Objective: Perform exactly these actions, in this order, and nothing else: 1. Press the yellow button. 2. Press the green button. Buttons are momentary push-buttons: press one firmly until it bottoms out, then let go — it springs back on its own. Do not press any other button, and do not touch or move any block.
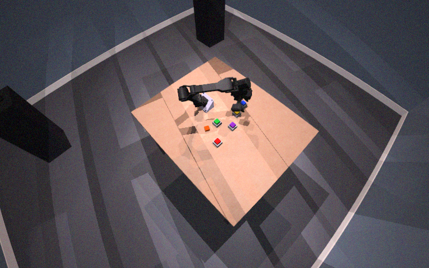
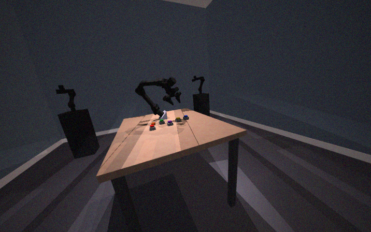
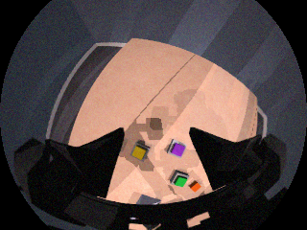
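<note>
The yellow button stands on the table, partly hidden by the arm in the top view. In the wrist view it lies between and below the fingertips, nearer the left finger, in shadow. The green button stands closer to the arm's base, low near the right finger in the wrist view. Both caps look raised. My gripper is open and empty. It hangs well above the table, over the area of the yellow button, touching nothing.
A purple button stands near the yellow and green ones. A blue button is beyond the yellow one. A red button and an orange block are near the green one.
</note>
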You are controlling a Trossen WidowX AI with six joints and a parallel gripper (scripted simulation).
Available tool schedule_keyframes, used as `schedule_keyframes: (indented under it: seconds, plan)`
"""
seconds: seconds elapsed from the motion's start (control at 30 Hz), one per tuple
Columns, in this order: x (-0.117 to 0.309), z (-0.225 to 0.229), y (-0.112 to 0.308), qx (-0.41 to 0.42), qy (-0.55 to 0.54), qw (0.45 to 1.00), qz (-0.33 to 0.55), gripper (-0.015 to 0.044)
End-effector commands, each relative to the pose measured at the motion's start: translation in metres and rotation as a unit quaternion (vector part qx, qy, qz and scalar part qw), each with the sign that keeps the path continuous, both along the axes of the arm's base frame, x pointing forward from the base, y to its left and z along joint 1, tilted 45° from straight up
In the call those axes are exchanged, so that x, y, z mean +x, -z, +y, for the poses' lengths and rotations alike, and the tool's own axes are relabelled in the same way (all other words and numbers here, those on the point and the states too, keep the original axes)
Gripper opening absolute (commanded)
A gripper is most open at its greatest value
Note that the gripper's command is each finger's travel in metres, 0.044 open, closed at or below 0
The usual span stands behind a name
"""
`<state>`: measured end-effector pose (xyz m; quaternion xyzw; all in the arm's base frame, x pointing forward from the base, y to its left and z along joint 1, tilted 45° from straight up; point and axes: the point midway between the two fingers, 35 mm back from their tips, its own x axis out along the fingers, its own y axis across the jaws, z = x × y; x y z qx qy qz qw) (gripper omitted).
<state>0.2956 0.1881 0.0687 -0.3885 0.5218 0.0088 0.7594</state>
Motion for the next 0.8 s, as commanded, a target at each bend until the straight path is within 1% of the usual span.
schedule_keyframes:
  seconds: [0.0,0.07,0.1,0.53,0.6,0.77]
  plan:
    - [-0.051,-0.014,0.057,-0.058,0.259,0.963,0.049,0.04]
    - [-0.062,-0.019,0.063,-0.083,0.31,0.946,0.044,0.04]
    - [-0.064,-0.019,0.064,-0.087,0.318,0.943,0.042,0.04]
    - [-0.064,-0.02,0.064,-0.088,0.319,0.943,0.042,0.04]
    - [-0.063,-0.025,0.07,-0.088,0.319,0.943,0.042,0.0348]
    - [-0.062,-0.061,0.107,-0.088,0.319,0.943,0.041,0.0216]
